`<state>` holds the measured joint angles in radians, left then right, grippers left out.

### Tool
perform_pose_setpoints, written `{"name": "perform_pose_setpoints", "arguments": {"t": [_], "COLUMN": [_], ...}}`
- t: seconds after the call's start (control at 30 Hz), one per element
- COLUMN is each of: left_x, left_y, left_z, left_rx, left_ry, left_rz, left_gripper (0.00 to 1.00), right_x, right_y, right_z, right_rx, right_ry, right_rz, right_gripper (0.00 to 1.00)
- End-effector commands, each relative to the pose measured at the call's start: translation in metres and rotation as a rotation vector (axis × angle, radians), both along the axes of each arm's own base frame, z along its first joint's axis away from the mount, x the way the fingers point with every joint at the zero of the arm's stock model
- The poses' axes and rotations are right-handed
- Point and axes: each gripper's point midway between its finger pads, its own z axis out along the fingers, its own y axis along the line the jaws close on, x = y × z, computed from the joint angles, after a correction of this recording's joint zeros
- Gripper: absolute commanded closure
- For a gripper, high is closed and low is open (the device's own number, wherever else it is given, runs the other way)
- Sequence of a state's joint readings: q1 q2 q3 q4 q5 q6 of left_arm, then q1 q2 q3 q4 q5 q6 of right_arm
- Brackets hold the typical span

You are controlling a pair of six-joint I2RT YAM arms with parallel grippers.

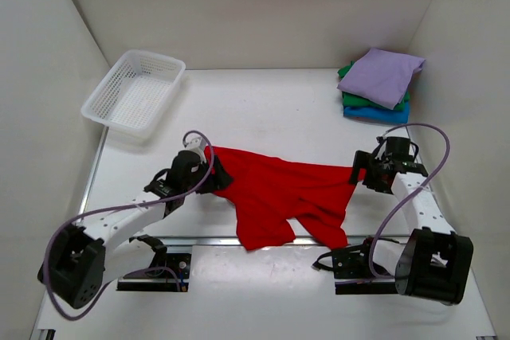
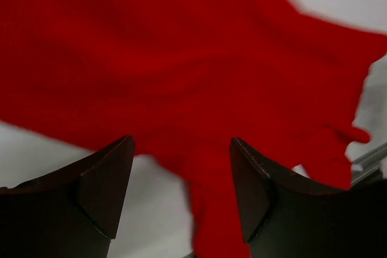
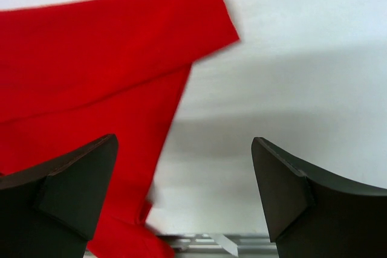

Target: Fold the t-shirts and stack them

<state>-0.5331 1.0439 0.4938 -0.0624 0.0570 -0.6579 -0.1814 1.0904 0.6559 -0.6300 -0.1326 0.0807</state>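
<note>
Red shirt (image 1: 279,193) crumpled on table near front edge, between arms, part draped over front rail. Left gripper (image 1: 213,173) at its left end, fingers (image 2: 109,179) apart, cloth beyond gap. Right gripper (image 1: 362,173) at right end, spread wide, gripping nothing. Basket (image 1: 135,89) far left. Far right, stack: lavender shirt (image 1: 382,76) over green (image 1: 355,101), blue (image 1: 374,114).

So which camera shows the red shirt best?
The top external view: it alone shows the whole red shirt, spread out and crumpled. The left wrist view shows only a blurred close-up of the cloth, and the right wrist view shows just one edge and corner.
</note>
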Motion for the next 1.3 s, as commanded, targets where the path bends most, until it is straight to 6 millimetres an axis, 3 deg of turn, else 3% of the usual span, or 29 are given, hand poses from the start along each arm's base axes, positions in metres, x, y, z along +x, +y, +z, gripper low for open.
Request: {"name": "perform_pose_setpoints", "arguments": {"t": [0.0, 0.17, 0.47, 0.77, 0.87, 0.97, 1.07, 1.17, 1.23, 1.27], "left_x": [-0.031, -0.037, -0.056, -0.050, -0.055, -0.064, -0.067, -0.068, -0.068, -0.067], "left_y": [-0.022, -0.046, -0.057, -0.033, -0.027, -0.027, -0.021, -0.014, -0.013, -0.012], "left_z": [-0.021, -0.028, -0.071, -0.052, -0.061, -0.072, -0.083, -0.090, -0.092, -0.093], "left_rx": [-0.118, -0.081, 0.006, -0.009, 0.025, 0.064, 0.085, 0.104, 0.110, 0.113], "left_ry": [0.178, 0.236, 0.385, 0.345, 0.370, 0.413, 0.431, 0.451, 0.457, 0.456], "left_rz": [-0.042, -0.091, -0.110, -0.040, -0.039, -0.046, -0.036, -0.018, -0.022, -0.014], "left_gripper": [0.25, 0.26, 0.33, 0.32, 0.31, 0.28, 0.24, 0.21, 0.29, 0.34], "right_x": [0.029, 0.041, 0.049, 0.062, 0.074, 0.072, 0.069, 0.068, 0.070, 0.072], "right_y": [0.006, 0.016, -0.001, -0.016, -0.016, -0.008, -0.008, -0.010, -0.014, -0.014], "right_z": [0.003, -0.005, -0.016, -0.034, -0.033, -0.038, -0.040, -0.040, -0.038, -0.036], "right_rx": [0.036, 0.074, 0.082, 0.117, 0.155, 0.165, 0.155, 0.151, 0.150, 0.154], "right_ry": [-0.076, -0.069, -0.040, 0.007, -0.004, 0.025, 0.026, 0.028, 0.019, 0.014], "right_rz": [-0.014, -0.024, -0.084, -0.140, -0.137, -0.111, -0.122, -0.125, -0.136, -0.142], "right_gripper": [0.11, 0.11, 0.11, 0.13, 0.28, 0.53, 0.60, 0.73, 0.91, 0.93]}}
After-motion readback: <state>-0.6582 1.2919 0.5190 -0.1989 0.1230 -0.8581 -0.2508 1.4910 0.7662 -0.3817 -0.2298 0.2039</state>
